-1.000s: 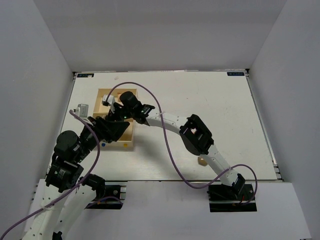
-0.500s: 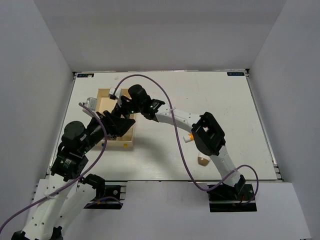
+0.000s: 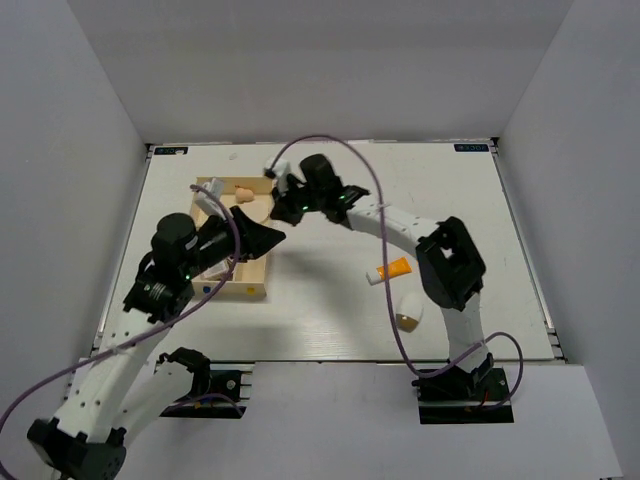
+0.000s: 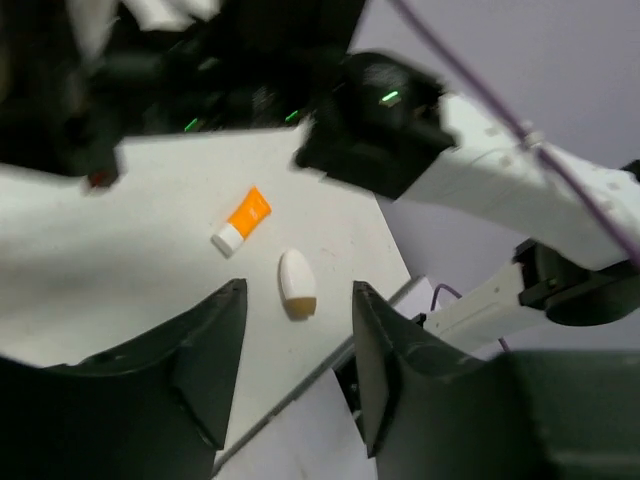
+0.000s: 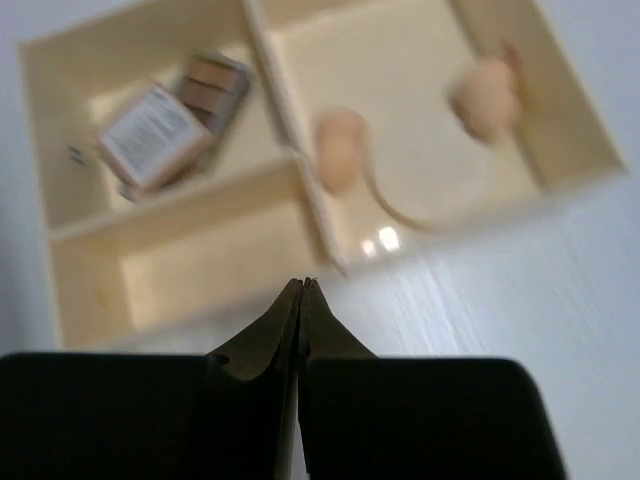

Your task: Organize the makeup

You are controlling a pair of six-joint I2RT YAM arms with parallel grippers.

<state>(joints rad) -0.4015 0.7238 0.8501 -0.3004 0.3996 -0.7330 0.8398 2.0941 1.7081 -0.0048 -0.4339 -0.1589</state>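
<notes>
In the right wrist view the wooden box holds brown palettes in one compartment. Two peach sponges and a round cream puff lie in the large compartment. My right gripper is shut and empty, just outside the box wall. The orange white-capped tube and the white-tan egg shape lie on the table, seen between my left gripper's open, empty fingers. From above, the left gripper hangs over the box's right side and the right gripper is beside its far right corner.
The tube and the egg shape lie close to the right arm's elbow. A purple cable loops over the table's middle. White walls stand on three sides.
The right gripper pulled back from the box and closed. The left arm dipped and swung right, its jaws narrowing. The right arm shifted right, uncovering the tube and egg shape.
</notes>
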